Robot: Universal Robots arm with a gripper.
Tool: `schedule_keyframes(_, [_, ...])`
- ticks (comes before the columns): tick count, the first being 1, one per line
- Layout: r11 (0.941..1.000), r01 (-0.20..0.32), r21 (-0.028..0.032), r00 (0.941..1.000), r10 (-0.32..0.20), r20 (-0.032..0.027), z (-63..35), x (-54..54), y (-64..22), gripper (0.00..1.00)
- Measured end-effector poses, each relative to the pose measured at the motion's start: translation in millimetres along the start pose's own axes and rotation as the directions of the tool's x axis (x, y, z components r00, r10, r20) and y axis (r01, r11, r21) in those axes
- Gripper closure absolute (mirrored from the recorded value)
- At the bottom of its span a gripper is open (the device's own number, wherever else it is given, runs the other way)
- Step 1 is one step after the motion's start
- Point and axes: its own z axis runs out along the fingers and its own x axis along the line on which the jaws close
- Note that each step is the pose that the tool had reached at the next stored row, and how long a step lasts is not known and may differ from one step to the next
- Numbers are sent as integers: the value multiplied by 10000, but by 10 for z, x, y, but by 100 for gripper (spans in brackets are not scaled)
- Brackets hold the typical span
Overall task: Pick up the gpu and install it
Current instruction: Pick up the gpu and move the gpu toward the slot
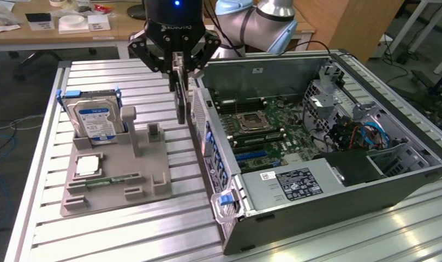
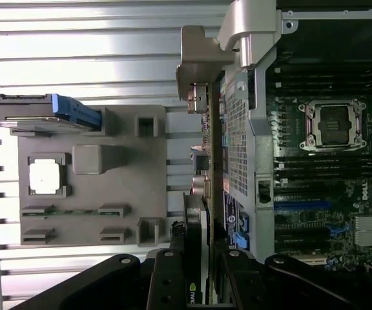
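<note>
Fingers (image 1: 174, 64) are closed narrowly on the upper edge of the gpu (image 1: 181, 103). It is held edge-on and hangs straight down beneath them, clear of the table (image 1: 105, 234).

Well off to the exterior view's left of the fingers, a hard drive (image 1: 97, 117) with a blue-white label is stood upright at the back of a grey fixture (image 1: 115, 191). Lower on that fixture a processor chip (image 1: 88, 166) is laid flat and a narrow memory stick (image 1: 112, 179) is stood on its long edge. An empty upright holder (image 1: 155, 134) is found nearer, just to the left of the hanging card, and the card is not touching it.

Directly under the fingers, the gpu is placed over the gap between the fixture and the computer case (image 1: 316, 207). In the wrist view its silvery bracket (image 2: 197, 64) is seen at the end farthest from the fingers, and the card runs just beside the perforated wall of the case. Whether the two are touching cannot be told.

To the right of the fingers, the case is laid open on its side. The motherboard (image 1: 272, 131) is exposed, and its blue slots (image 1: 251, 155) are unoccupied.

The pick-up is judged complete, since the card is gripped and carried free of the fixture. The installation is judged not yet done: the card is outside the case wall, apart from the motherboard, and no slot is entered.
</note>
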Motion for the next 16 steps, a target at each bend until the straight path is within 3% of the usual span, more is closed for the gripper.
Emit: schedule_keyframes(16, [10000,0,1,10000,0,0,6,-217,13,73])
